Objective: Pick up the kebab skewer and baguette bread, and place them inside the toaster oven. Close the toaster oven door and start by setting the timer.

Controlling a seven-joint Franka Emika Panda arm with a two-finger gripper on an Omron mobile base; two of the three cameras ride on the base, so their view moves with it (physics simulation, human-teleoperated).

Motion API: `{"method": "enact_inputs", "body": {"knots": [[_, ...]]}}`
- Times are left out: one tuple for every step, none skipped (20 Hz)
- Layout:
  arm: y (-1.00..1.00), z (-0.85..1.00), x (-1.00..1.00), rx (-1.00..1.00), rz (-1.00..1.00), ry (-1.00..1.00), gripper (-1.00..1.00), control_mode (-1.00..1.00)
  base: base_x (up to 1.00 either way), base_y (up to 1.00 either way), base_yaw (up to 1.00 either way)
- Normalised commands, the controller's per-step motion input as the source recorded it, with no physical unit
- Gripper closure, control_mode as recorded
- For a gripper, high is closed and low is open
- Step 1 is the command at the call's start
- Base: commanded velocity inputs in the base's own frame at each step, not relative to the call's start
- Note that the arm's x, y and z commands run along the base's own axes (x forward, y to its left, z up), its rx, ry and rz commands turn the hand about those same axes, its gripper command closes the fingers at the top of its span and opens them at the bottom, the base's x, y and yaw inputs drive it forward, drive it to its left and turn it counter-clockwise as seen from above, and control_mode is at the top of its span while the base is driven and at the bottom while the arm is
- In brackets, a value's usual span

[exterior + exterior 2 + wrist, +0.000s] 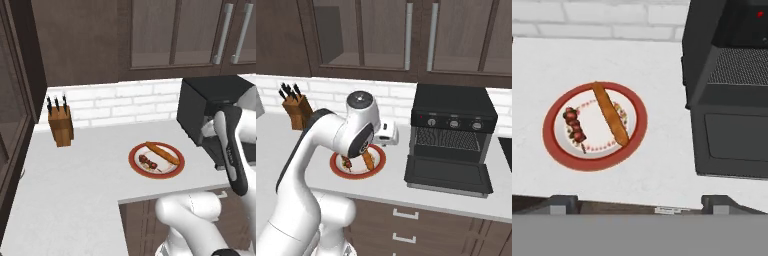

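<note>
With the toaster oven door already dropped open and the fingers spread wide and empty above the surface, the kebab skewer and baguette bread lie on the red-rimmed plate at ten o'clock in the hand view, so the first pick calls for descending over the skewer.

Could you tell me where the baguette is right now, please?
The baguette lies on the red-rimmed plate on the white counter, beside the skewer, with the open toaster oven to its right in the hand view.
</note>
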Motion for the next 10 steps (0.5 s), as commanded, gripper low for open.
{"method": "enact_inputs", "body": {"knots": [[-1.00, -0.15, -0.19, 0.00, 0.00, -0.33, -1.00, -1.00, 0.00, 0.00, 0.00], [-1.00, -0.10, -0.09, 0.00, 0.00, -0.32, -1.00, -1.00, 0.00, 0.00, 0.00], [-1.00, -0.06, -0.04, 0.00, 0.00, -0.32, -1.00, -1.00, 0.00, 0.00, 0.00], [-1.00, -0.01, 0.00, 0.03, 0.00, -0.28, -1.00, -1.00, 0.00, 0.00, 0.00], [-1.00, 0.00, 0.00, 0.07, -0.01, -0.27, -1.00, -1.00, 0.00, 0.00, 0.00], [-1.00, 0.00, 0.00, 0.07, -0.01, -0.27, -1.00, -1.00, 0.00, 0.00, 0.00], [-0.99, 0.00, 0.00, 0.07, -0.02, -0.26, -1.00, -1.00, 0.00, 0.00, 0.00], [-0.89, 0.00, 0.00, 0.05, -0.03, -0.26, -1.00, -1.00, 0.00, 0.00, 0.00], [-0.79, 0.00, 0.16, 0.03, -0.04, -0.27, -1.00, -1.00, 0.00, 0.00, 0.00], [-0.78, 0.00, 0.21, 0.03, -0.04, -0.29, -1.00, -1.00, 0.00, 0.00, 0.00]]}}
